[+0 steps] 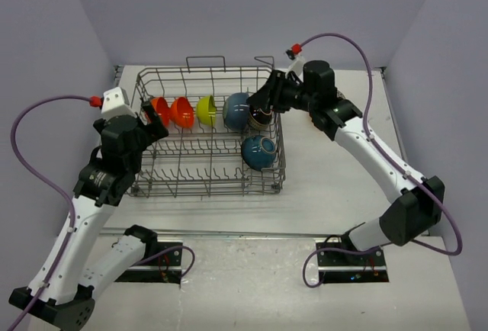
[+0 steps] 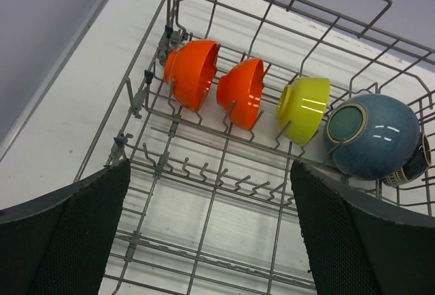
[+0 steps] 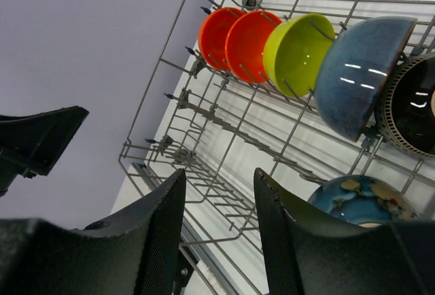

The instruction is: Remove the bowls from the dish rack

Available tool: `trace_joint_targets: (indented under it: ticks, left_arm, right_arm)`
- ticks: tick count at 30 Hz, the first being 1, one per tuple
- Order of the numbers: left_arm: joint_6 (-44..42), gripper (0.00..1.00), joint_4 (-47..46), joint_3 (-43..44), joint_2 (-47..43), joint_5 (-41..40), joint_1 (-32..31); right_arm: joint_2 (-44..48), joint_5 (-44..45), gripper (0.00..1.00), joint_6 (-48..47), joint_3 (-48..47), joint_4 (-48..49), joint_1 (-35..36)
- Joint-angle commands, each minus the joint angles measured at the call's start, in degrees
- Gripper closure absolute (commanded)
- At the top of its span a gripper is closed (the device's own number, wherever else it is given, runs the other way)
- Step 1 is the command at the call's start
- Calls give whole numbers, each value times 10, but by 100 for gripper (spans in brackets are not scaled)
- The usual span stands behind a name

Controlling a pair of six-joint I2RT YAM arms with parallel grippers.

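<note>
Six bowls are counted in the dish rack (image 1: 206, 182). Two orange-red bowls (image 1: 181, 112), one lime bowl (image 1: 206, 110), one plain blue bowl (image 1: 235, 111) and one dark ribbed bowl (image 3: 411, 108) are stood on edge in the far row. One mottled blue bowl (image 1: 259, 152) is set in the next row toward the arms. The left gripper (image 2: 211, 172) is spread wide and empty above the rack's left end, near the orange-red pair. The right gripper (image 3: 219, 186) is parted narrowly, nothing between its fingers, just beside the dark ribbed bowl. The mottled blue bowl is shown by the top and right wrist views only.
</note>
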State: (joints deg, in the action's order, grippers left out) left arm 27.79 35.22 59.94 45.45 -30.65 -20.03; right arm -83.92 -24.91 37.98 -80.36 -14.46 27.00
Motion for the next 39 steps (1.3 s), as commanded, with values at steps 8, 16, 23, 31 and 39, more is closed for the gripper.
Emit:
trace_joint_targets:
  ticks: [8,16,23,31,39]
  left_arm:
    - [-26,0,-6,52,25,8,-3]
    - [-27,0,-5,80,28,7,-3]
    - [-48,0,-38,26,-12,-13,-4]
    - [-57,0,-52,-18,-24,-30,-4]
    - [-61,0,-60,-38,-27,-20,-4]
  right_arm:
    - [-78,129,54,25,-85,40,82]
    - [-193,264,53,23,-203,11,144]
    - [-330,329,53,46,-327,-20,152]
    - [-450,290,55,74,-449,-72,152]
    - [-458,297,57,107,-426,-71,152]
